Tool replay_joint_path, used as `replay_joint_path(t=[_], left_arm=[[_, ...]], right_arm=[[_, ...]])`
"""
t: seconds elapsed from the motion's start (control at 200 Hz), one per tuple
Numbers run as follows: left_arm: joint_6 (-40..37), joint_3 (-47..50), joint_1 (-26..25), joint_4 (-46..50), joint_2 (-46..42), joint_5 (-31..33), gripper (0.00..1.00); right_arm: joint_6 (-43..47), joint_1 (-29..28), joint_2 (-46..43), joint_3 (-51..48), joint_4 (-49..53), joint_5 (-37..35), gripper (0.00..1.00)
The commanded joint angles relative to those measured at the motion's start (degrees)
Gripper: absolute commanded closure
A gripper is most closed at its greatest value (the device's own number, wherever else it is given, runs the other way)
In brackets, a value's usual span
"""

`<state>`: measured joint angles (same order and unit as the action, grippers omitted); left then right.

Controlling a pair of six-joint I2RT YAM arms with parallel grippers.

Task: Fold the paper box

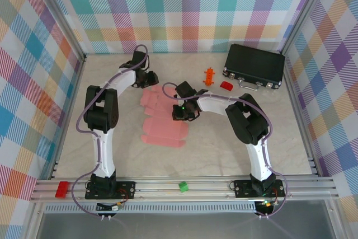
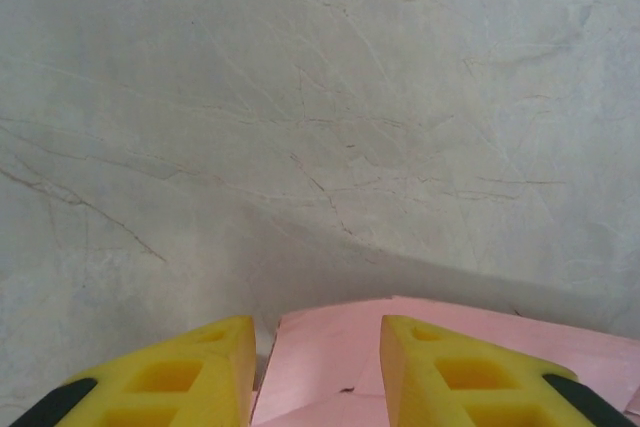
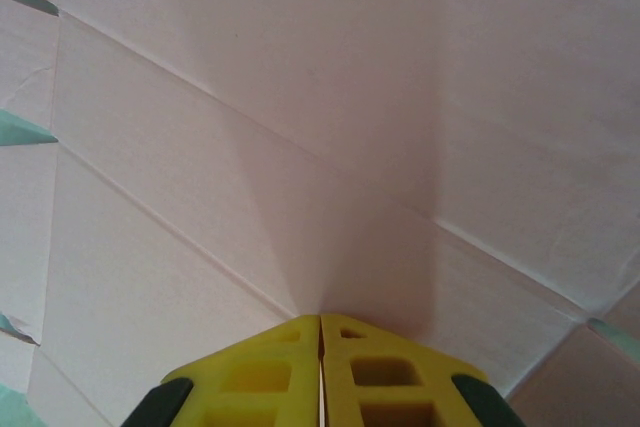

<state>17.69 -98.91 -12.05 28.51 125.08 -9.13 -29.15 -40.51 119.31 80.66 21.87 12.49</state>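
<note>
Yellow wedge-shaped fingertips of the right gripper are listed first: two, brought together with no gap and set tip-down against the paper box, a salmon-pink thin card sheet, creased and cut into several flaps. Nothing is clamped between them. The closed tips are judged to serve as a blunt press, pinning the sheet or firming a crease. The left gripper, one item, is shown with its two yellow fingers standing apart. A corner of the pink card lies in the gap at the lower edge of that wrist view, and no grip on it is seen. The spread is judged to be readiness to take a flap edge while the other arm holds the sheet down. In the overhead view the sheet, one in number, lies flat and unfolded at the centre of the frame on the pale marbled table top. The left gripper is placed at its upper-left end and the right gripper over its right-hand middle. Folding is judged to be scarcely begun. Also counted are a black hard case with metal latches at upper right, an orange notched plastic piece and a small red block beside it, all well apart from the sheet. A flat red brick and a green cube rest on the aluminium rail at the bottom.
</note>
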Motion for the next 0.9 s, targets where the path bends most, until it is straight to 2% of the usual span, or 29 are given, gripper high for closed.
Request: replay_joint_path(t=[0.0, 0.3, 0.415, 0.895], left_arm=[[-1.44, -2.36, 0.34, 2.99, 1.56, -0.18, 0.63], [-3.69, -5.48, 0.36, 7.24, 3.73, -3.65, 0.63], [-5.00, -5.87, 0.28, 8.26, 3.43, -4.99, 0.67], [-10.10, -5.72, -1.51, 8.57, 1.84, -10.09, 0.69]], right_arm=[[0.49, 0.07, 0.14, -1.38, 1.37, -1.33, 0.90], [0.05, -0.01, 0.38, -1.45, 0.89, -1.09, 0.90], [-0.12, -0.01, 0.44, -1.36, 0.81, -0.98, 0.90], [-0.36, 0.02, 1.10, -1.12, 0.50, -0.54, 0.90]])
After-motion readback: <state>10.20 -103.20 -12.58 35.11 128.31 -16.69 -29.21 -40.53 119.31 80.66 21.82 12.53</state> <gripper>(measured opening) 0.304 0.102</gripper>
